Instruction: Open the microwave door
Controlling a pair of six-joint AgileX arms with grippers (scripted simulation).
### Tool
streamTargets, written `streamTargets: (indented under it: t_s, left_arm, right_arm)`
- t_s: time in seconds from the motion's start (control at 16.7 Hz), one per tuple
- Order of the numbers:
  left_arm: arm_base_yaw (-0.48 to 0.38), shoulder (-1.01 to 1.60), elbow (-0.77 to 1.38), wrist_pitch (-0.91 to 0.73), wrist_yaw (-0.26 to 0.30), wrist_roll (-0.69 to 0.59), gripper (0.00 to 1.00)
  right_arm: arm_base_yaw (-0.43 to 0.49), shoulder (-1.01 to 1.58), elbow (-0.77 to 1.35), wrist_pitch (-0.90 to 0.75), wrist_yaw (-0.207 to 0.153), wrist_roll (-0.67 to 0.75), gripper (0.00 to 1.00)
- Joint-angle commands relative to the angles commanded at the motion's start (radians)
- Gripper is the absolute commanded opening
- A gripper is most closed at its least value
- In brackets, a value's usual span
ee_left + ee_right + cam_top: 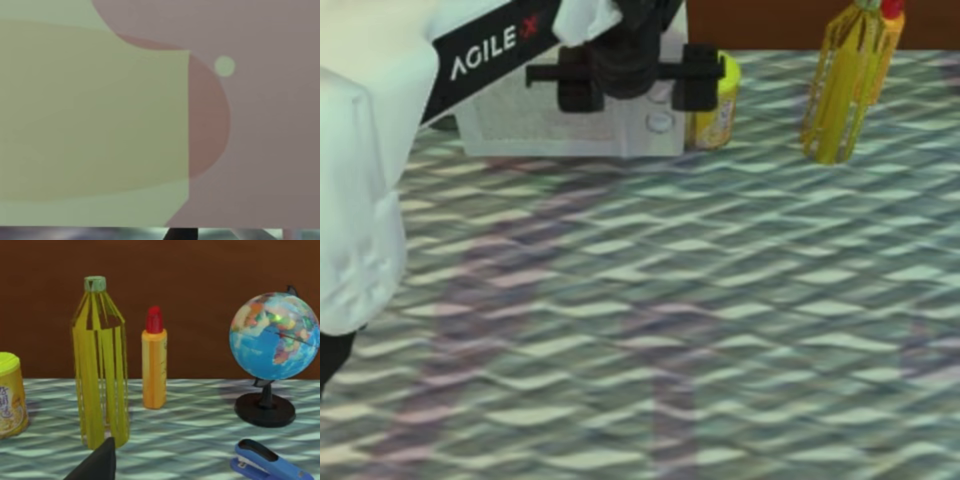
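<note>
The microwave (666, 146) stands at the table's back, left of centre, largely covered by my left arm. Its door (535, 118), pale with a speckled mesh window, lies flat against the front. A round silver knob (660, 122) shows on the right panel. My left gripper (638, 82) hovers over the microwave's upper front edge, open, with nothing between its black fingers (578, 88). In the left wrist view a pale surface (90, 115) fills the picture at very close range. My right gripper (100, 462) shows only as a dark wedge, away from the microwave.
A yellow canister (715, 110) stands tight against the microwave's right side. Further right are a yellow ribbed bottle (842, 85) and a red-capped bottle (154, 360). A globe (272, 340) and a blue stapler (265, 462) show in the right wrist view.
</note>
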Motion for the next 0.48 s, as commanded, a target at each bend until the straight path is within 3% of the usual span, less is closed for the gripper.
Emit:
streamTargets:
  t_s: [0.24, 0.48]
  left_arm:
    - [0.0, 0.0, 0.0, 0.0, 0.0, 0.0, 0.02]
    - [0.0, 0.0, 0.0, 0.0, 0.0, 0.0, 0.0]
  right_arm:
    - [0.0, 0.0, 0.0, 0.0, 0.0, 0.0, 1.0]
    - [0.0, 0.0, 0.0, 0.0, 0.0, 0.0, 1.0]
